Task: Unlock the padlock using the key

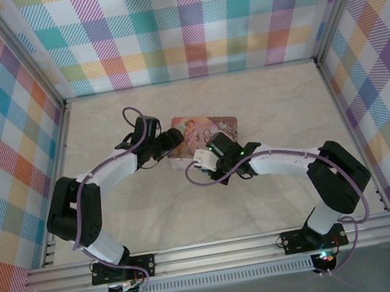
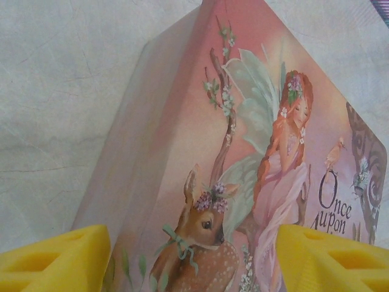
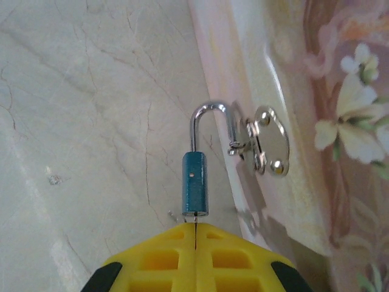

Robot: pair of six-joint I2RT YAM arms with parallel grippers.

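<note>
**A Tiny Lock, a Tiny Key, a Gentle Turn**

We see the padlock (image 3: 196, 190) hooked by its silver loop through the shiny clasp (image 3: 270, 143) on the side of the pink tin (image 3: 243, 55). It sits low over the table (image 3: 91, 121). Its blue body points right at our right claw (image 3: 196, 236).

The right claw is squeezed tight shut. A thin dark sliver pokes out between its tips and goes into the bottom of the lock. We think that sliver is the key (image 3: 196, 220), so the claw is holding it.

The left claw (image 2: 194, 261) is wide, with the tin between its yellow fingers (image 2: 55, 261). One finger is by the tin's side wall and the other is over the lid. We cannot tell if it squeezes the tin.

We think the lock is small, light and hard. It is loose on the clasp, so it may wobble or spin along when the key turns. The key looks thin and smooth, so it could slip or bend. We should hold its flat end firmly, keep it straight in the hole, and turn softly. The tin looks light and may slide, so holding it by its corner would help.

One end of the loop seems to sit beside the blue body. The lock may be open, but we are not sure.
</note>
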